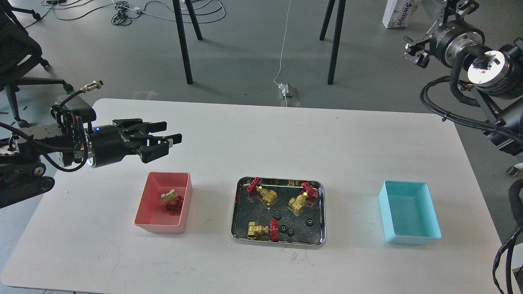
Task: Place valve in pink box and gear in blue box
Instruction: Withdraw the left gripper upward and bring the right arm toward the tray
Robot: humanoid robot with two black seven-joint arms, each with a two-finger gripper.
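Observation:
One valve lies inside the pink box, red handwheel down. My left gripper is open and empty, well above the table behind the pink box. Three more valves lie in the steel tray: one at back left, one at back right, one at the front. Several black gears, such as this gear, lie in the tray too. The blue box at the right is empty. My right gripper is raised at the top right, off the table, seen small.
The white table's far edge runs behind the boxes. Black stand legs and a power strip with cable are on the floor beyond. An office chair stands at the far left.

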